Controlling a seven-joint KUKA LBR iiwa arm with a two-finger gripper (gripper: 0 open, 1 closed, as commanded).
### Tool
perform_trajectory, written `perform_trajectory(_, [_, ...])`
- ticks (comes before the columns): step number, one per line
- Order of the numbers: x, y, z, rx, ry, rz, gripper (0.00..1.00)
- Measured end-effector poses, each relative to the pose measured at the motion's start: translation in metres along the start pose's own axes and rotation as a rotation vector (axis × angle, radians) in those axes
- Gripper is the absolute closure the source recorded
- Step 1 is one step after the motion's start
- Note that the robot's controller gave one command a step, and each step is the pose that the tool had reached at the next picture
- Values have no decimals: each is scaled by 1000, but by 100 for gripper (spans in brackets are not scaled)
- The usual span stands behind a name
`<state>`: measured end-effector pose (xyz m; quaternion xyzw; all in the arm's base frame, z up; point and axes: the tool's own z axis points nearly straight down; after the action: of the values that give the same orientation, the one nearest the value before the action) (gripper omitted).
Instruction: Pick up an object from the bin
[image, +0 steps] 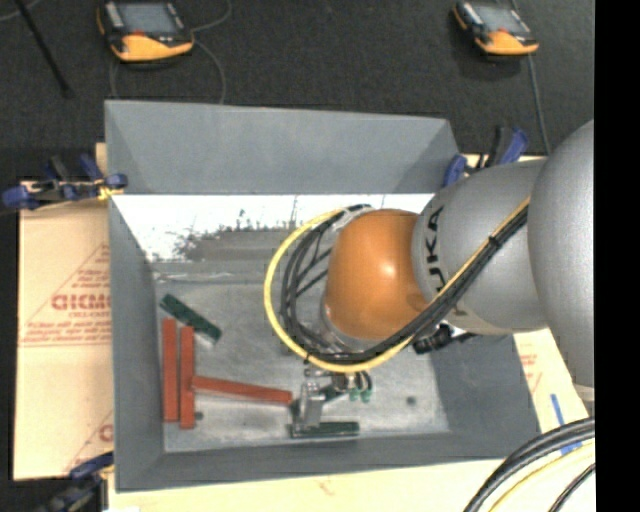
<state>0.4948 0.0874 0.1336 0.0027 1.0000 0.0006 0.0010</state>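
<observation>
Grey bin (130, 330), left part of floor: one dark green strip (191, 318) lying aslant, just above a pair of red bars (186, 375) set side by side and running toward the front wall. A red stick (245, 391) extends rightward from about the middle of the bars.

Centre front: my gripper (316, 397) is low over the floor at the right end of that stick, directly above a dark green bar (325, 430) lying along the front wall. Apart or together: I cannot tell. Nothing is confirmed held.

The two small green bits just right of the gripper are fittings on its own tubes. My orange cover (370, 275) is above.
</observation>
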Motion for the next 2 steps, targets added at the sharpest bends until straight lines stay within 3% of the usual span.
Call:
perform_trajectory(1, [1,1,66,1,6,44,0])
perform_trajectory(2, [0,1,62,0,-1,46,100])
